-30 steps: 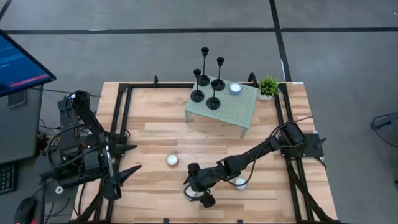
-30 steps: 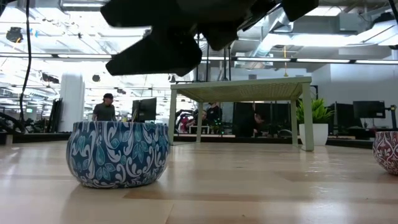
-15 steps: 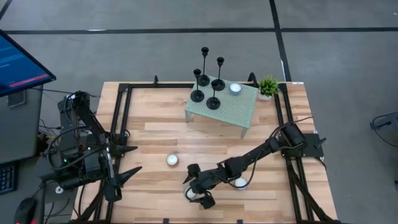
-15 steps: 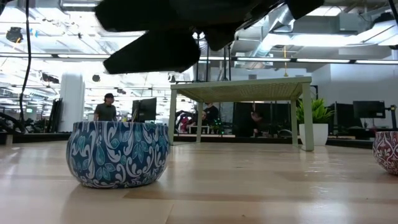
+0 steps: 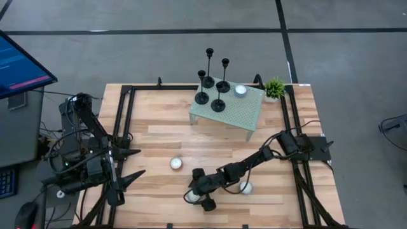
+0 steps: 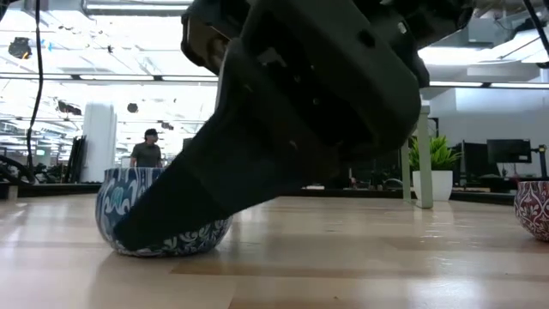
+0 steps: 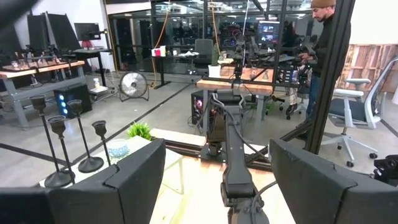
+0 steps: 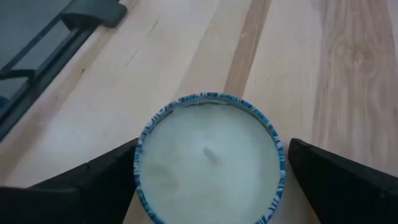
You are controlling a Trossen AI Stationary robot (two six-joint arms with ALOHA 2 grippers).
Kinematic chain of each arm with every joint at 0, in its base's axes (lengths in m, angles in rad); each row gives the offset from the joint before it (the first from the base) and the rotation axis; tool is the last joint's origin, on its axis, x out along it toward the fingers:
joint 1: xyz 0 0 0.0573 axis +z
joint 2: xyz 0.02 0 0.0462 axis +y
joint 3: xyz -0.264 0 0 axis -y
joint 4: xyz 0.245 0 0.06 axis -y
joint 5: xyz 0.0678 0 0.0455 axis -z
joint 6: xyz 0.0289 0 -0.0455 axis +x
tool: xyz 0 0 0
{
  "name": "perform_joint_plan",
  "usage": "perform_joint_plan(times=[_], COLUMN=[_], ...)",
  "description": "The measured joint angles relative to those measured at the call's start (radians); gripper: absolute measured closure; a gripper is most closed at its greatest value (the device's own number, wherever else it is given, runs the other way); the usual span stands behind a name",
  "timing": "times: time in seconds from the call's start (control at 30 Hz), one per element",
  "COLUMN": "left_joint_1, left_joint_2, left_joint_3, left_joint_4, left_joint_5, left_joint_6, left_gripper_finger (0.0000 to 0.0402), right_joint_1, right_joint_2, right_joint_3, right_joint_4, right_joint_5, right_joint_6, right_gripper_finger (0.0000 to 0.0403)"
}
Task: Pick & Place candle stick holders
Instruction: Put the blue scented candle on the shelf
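Note:
Four black candle stick holders (image 5: 213,89) stand on their round bases on the small green table (image 5: 245,114) at the far middle; they also show in the left wrist view (image 7: 62,146). My right gripper (image 5: 196,197) is low at the near middle, open, its fingers on either side of a blue-patterned tin candle (image 8: 210,163). In the low view the gripper (image 6: 283,129) hides most of that tin (image 6: 171,245). My left gripper (image 5: 141,161) waits open and empty at the table's left. My right gripper comes at the blue tin candle from above, one finger (image 8: 93,180) at each side of its rim (image 8: 140,162). Whether the fingers touch the tin, I cannot tell. The tin stands on the table.
A white candle (image 5: 176,163) sits left of the right gripper, another (image 5: 245,187) under the right arm, a third (image 5: 240,90) on the small table. A red-patterned tin (image 6: 533,209) shows at the low view's right edge. A potted plant (image 5: 274,88) stands at the far right.
My right gripper has come down over the blue tin candle and a little toward the table's near edge, its fingers now level with the tin's sides. The tin and the candle stick holders have stayed where they were.

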Motion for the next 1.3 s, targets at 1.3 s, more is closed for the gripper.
perform_joint_plan(times=[1.3], left_joint_1=[0.000], left_joint_2=[0.000], left_joint_3=[0.000], left_joint_4=[0.000], left_joint_5=[-0.019], left_joint_6=[0.008], left_gripper_finger=[0.0114], right_joint_1=[-0.086], right_joint_2=[-0.446], right_joint_3=[0.020], right_joint_4=[-0.545], right_joint_5=[0.001], right_joint_6=[-0.060], right_gripper_finger=[0.0117])
